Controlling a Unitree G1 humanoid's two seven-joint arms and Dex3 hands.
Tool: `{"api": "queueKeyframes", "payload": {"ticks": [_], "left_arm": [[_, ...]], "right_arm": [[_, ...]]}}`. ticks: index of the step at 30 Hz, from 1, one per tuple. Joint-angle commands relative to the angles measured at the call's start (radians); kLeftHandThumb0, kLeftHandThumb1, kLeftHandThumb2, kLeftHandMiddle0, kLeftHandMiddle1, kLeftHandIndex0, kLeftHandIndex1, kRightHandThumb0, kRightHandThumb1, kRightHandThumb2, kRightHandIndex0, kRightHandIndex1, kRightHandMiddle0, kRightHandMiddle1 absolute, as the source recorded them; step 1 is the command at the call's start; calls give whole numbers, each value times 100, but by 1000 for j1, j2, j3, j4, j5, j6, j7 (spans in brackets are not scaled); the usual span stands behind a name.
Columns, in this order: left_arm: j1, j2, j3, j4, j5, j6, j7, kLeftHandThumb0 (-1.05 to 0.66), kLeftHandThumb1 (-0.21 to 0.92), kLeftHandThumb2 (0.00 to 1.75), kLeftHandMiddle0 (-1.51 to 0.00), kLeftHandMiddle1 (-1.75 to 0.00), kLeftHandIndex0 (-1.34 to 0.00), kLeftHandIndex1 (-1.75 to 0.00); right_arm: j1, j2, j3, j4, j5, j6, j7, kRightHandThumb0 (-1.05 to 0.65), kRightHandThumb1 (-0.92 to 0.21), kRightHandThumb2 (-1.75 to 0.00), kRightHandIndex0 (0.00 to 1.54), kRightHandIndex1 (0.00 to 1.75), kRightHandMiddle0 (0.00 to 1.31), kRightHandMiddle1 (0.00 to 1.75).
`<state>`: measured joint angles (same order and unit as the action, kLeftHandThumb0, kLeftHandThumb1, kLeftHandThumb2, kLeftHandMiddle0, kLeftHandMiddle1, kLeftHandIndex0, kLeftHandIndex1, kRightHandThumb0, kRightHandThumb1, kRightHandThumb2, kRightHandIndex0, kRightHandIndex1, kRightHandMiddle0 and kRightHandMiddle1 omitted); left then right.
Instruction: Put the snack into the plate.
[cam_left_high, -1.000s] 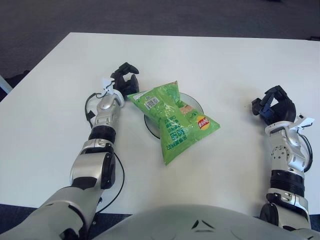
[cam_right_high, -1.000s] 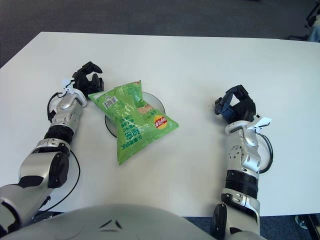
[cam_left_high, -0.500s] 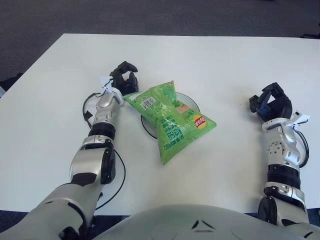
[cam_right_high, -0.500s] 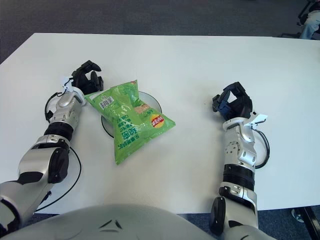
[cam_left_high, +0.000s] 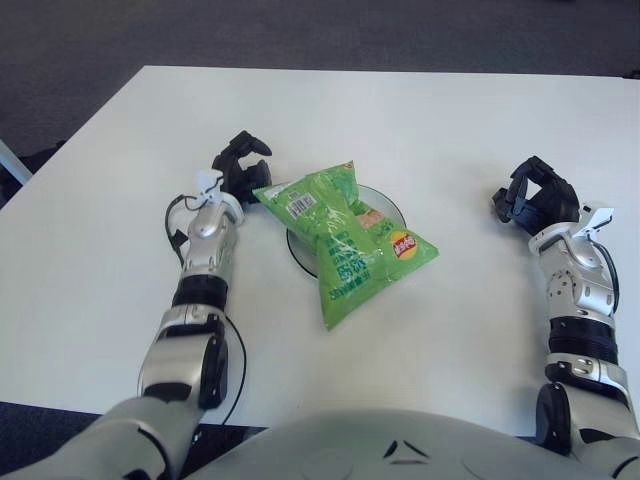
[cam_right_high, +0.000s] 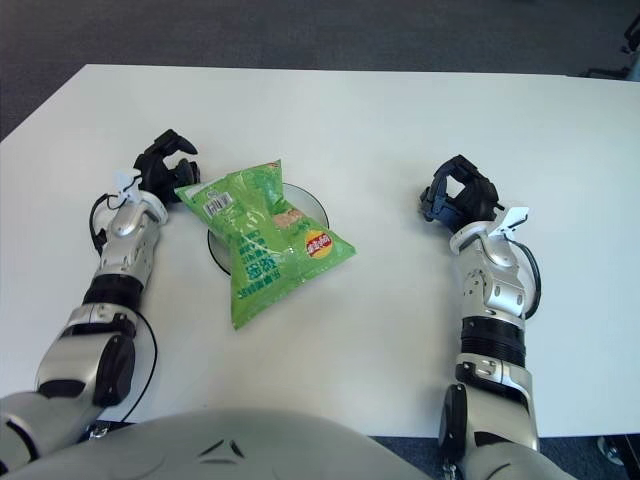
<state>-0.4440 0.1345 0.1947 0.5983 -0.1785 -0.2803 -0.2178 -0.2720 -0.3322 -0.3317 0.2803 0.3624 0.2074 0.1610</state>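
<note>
Since a second ago the left hand (cam_left_high: 240, 167) has backed off leftward from the snack bag (cam_left_high: 345, 240); earlier its fingers sat right at the bag's top-left corner, now they are still right by it; the right hand (cam_left_high: 535, 195) has crept a little inward and up; the bag has hardly shifted.

The bag lies flat across the plate (cam_left_high: 391, 204), covering most of it; only the plate's rim shows at the upper right and a bit at the lower left; the bag's lower end hangs past the rim onto the white table (cam_left_high: 430, 120); likely just released there, so the placing looks done bar the retreat, though the bag is bigger than the plate and can only rest on top, not inside.

Left hand: fingers loosely curled and parted, holding nothing; it reads as let go. Right hand: well apart on the right side of the table, fingers curled but around nothing; idle.

Writing: bag is bright green with a white barcode label near the top-left corner; dark green print runs down the face, too small to read; a round red-and-yellow logo near the right corner, brand not legible.
</note>
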Motion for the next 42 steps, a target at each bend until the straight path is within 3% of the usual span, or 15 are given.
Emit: {"api": "queueKeyframes", "payload": {"ticks": [1, 9, 23, 31, 42], "left_arm": [[126, -18, -6, -42, 3, 39, 17, -48, 32, 131, -125, -175, -61, -175], [167, -39, -7, -166, 9, 92, 75, -48, 31, 133, -123, -175, -62, -175], [240, -41, -24, -249, 37, 64, 102, -49, 29, 135, -124, -175, -63, -175], [276, -32, -19, -285, 48, 53, 112, -48, 31, 133, -123, -175, -62, -175], [293, -14, -20, -313, 51, 63, 108, -48, 31, 133, -123, -175, -62, -175]], "right_arm": [[58, 10, 29, 56, -19, 80, 20, -50, -29, -136, 137, 175, 64, 175], [79, 12, 32, 34, -20, 73, 36, -49, -29, -135, 135, 175, 64, 175], [109, 35, 17, -41, -33, 69, -11, -50, -28, -137, 135, 175, 65, 175], [134, 42, 51, -108, -73, 87, -46, -50, -27, -137, 134, 175, 65, 175], [151, 24, 143, -74, -281, -114, -120, -49, -30, -134, 133, 175, 63, 175]]}}
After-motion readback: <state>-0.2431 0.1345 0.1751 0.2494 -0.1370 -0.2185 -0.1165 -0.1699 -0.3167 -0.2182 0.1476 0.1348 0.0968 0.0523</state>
